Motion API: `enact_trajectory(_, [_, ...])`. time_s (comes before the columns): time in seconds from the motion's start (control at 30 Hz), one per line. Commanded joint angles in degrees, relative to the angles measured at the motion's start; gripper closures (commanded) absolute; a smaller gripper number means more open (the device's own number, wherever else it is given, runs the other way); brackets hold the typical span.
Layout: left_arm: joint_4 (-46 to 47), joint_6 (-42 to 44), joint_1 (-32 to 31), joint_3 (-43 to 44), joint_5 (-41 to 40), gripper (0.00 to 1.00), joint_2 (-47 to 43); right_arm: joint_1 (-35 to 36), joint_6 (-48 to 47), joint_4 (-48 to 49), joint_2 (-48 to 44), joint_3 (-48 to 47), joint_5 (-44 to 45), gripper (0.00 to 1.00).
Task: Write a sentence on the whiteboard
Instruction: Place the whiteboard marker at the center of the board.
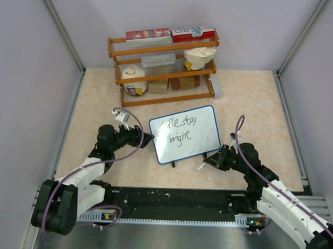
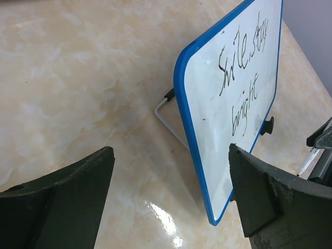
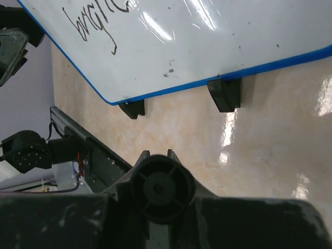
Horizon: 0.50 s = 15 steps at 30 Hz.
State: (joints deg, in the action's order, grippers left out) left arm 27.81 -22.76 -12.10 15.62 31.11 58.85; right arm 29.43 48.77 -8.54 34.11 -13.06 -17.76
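Whiteboard (image 1: 183, 134) stands tilted back on its black feet (image 3: 224, 94) on the table (image 1: 255, 100), in front of the wooden rack (image 1: 163, 70). The sentence (image 1: 180, 131) runs across it in two black handwritten lines. I read "stay" and "bright" clearly; the first word is cramped. Left gripper (image 1: 148, 139) is at the whiteboard's left edge, fingers spread wide. In the wrist view that edge lies between them, and I cannot tell whether they touch it. Right gripper (image 1: 213, 160) sits just off the whiteboard's lower right corner, pinching a marker (image 1: 200, 167). The marker's tip is clear of the whiteboard.
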Motion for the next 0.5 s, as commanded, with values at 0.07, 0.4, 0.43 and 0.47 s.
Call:
enact_trajectory(0.07, [2.42, 0.35, 0.23, -0.5, -0.18, 0.06, -1.37, -3.49, 3.78, -2.36, -3.43, 3.38, -5.26, 1.0])
enact_trajectory(0.4, [2.6, 0.09, 0.23, -0.76, 0.17, 0.06, -1.63, -6.4, 3.35, -4.47, -3.52, 5.06, -8.08, 1.0])
enact_trajectory(0.43, [2.6, 0.09, 0.23, -0.76, 0.0, 0.06, -1.72, -6.58, 3.35, -4.47, -3.26, 5.06, -7.99, 1.0])
enact_trajectory(0.47, [2.51, 0.09, 0.23, -0.85, -0.17, 0.06, -1.81, -6.67, 3.52, -4.47, -2.91, 5.06, -7.99, 0.98])
